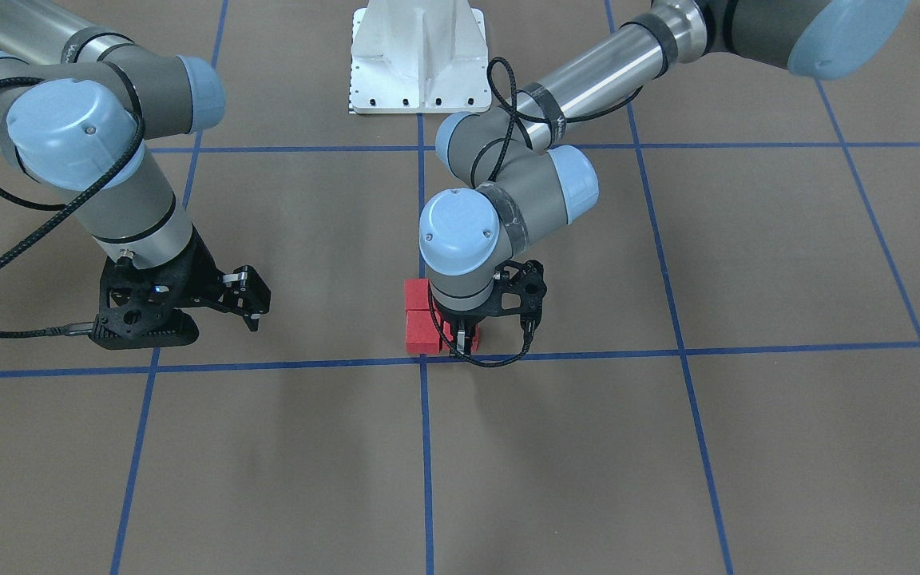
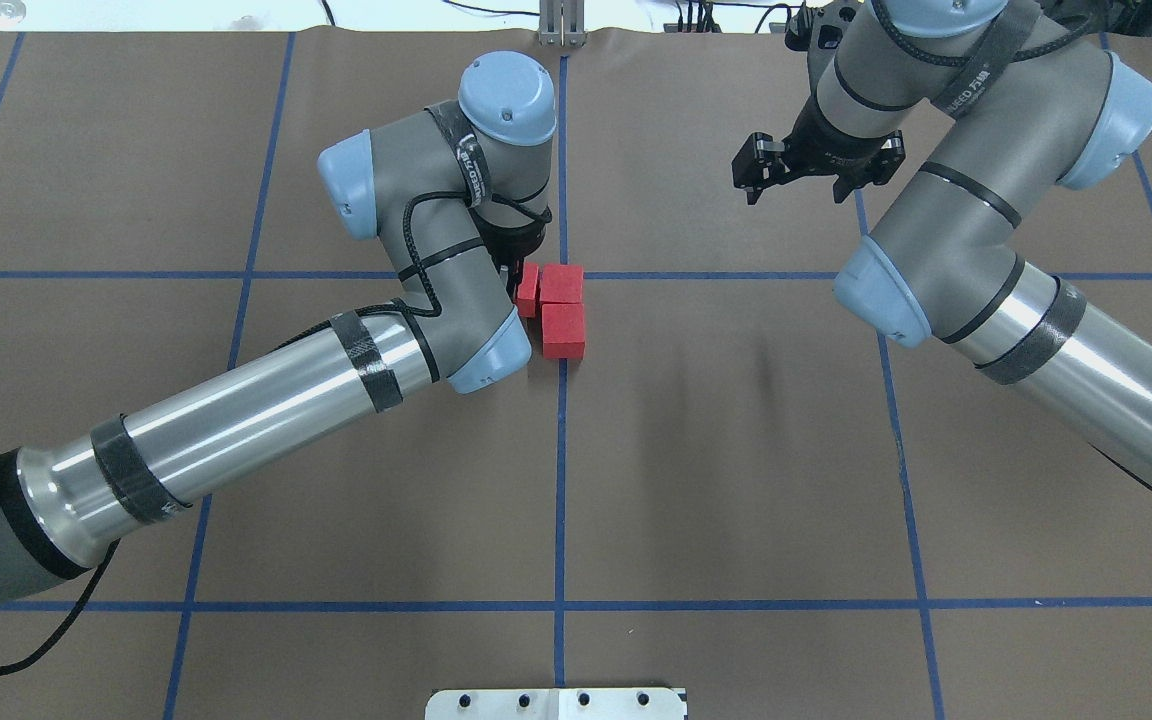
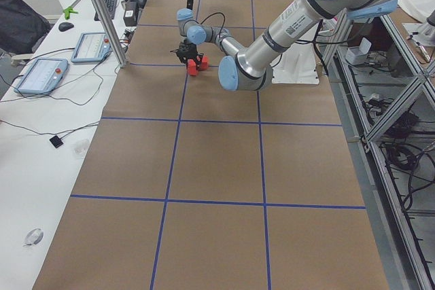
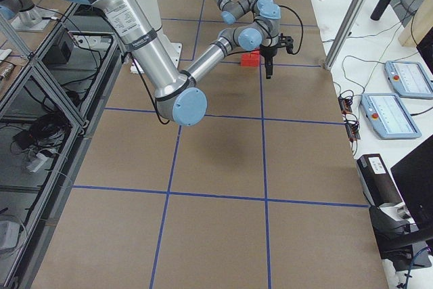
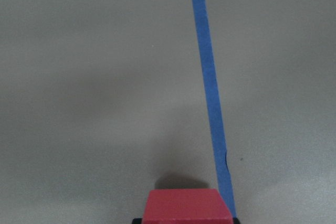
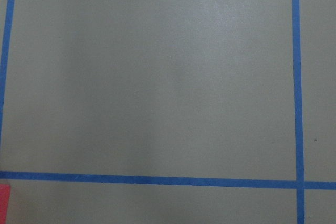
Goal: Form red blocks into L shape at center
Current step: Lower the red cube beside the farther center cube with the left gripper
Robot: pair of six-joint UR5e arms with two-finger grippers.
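Three red blocks sit grouped at the center [image 2: 563, 275], on the robot's side of the cross line and astride the other tape line.

- Layout from overhead: block A [image 2: 561, 284] is at the crossing, block B [image 2: 564, 330] is just behind it toward the robot, and block C [image 2: 528, 292] is on A's left flank. A and B touch. C is tight against A, which makes an L.
- Left gripper [image 1: 464, 343] points straight down over C, with its fingers pinching that block. The left wrist view shows C's top at the bottom edge between two dark finger tips. I cannot tell whether C rests on the bench [image 2: 736, 450] or is slightly raised.
- Right gripper [image 1: 256, 299] hangs above bare bench, well apart from the blocks on the robot's right. Its fingers are spread and hold nothing.
- The right wrist view shows mostly tape lines, with a sliver of red at the lower left corner.
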